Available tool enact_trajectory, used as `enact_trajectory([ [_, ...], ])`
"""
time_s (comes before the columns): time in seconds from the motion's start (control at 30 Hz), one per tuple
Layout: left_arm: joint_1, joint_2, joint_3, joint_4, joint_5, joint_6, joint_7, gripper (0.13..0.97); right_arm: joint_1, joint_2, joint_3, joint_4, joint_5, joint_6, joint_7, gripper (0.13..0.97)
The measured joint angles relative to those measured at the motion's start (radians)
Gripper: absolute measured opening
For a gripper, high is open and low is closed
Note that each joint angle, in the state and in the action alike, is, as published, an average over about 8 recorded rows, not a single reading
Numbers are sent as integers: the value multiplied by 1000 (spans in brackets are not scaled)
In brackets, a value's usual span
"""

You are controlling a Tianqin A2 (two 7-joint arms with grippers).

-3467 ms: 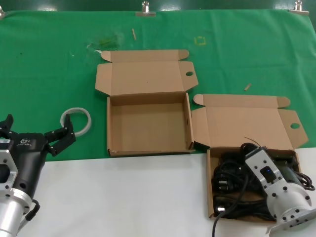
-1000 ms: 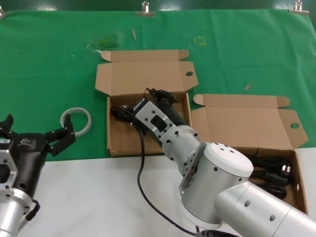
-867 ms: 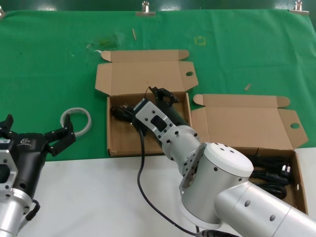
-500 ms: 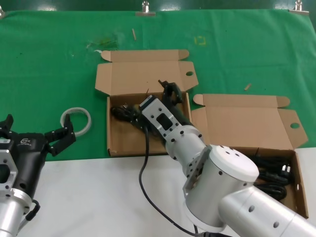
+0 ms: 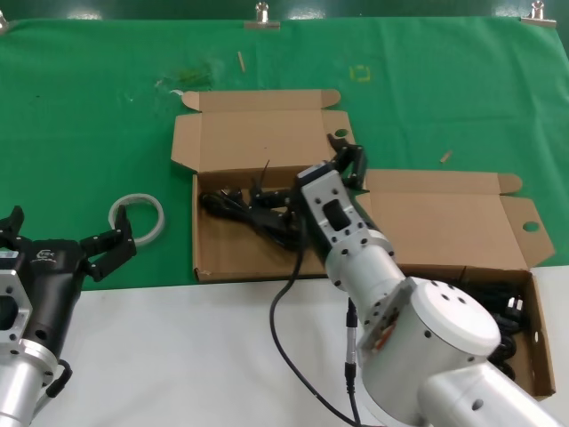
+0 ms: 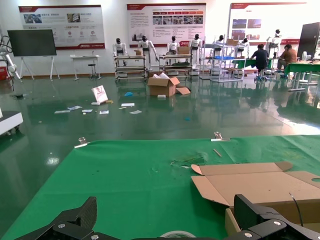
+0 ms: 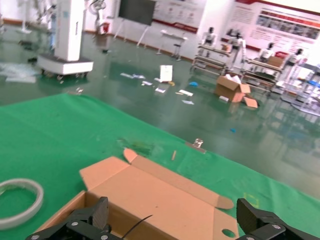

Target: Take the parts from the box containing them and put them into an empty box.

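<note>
— Lying in the empty box (image 5: pixel 213 253), one power cord (image 5: pixel 244 212) is seen.
— Remaining cords (image 5: pixel 507 311) are left in the source box (image 5: pixel 538 356); the right hand (image 5: pixel 348 162) is spread wide, nothing held.

Bright, even overhead light; shadows under the box (image 5: pixel 267 222) flaps are soft and short. The shiny hall floor (image 6: pixel 150 120) mirrors lamps in pale glare. The distant hall looks slightly soft.

Left gripper (image 6: pixel 165 227) fingers spread wide over green table cover (image 6: pixel 135 180), open cardboard box lid (image 6: pixel 255 185) beyond, exhibition hall floor behind
</note>
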Motion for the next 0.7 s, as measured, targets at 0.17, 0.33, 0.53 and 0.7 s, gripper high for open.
enact_trajectory([
  [0.17,0,0,0,0,0,0,0,965,-46,0,62,23,-64,-38,78,870],
  [0.33,0,0,0,0,0,0,0,965,-91,0,124,47,-128,-75,156,933],
  [0.53,0,0,0,0,0,0,0,965,-144,0,196,74,-204,-120,248,953],
  [0.7,0,0,0,0,0,0,0,965,-189,0,256,97,-267,-157,325,966],
])
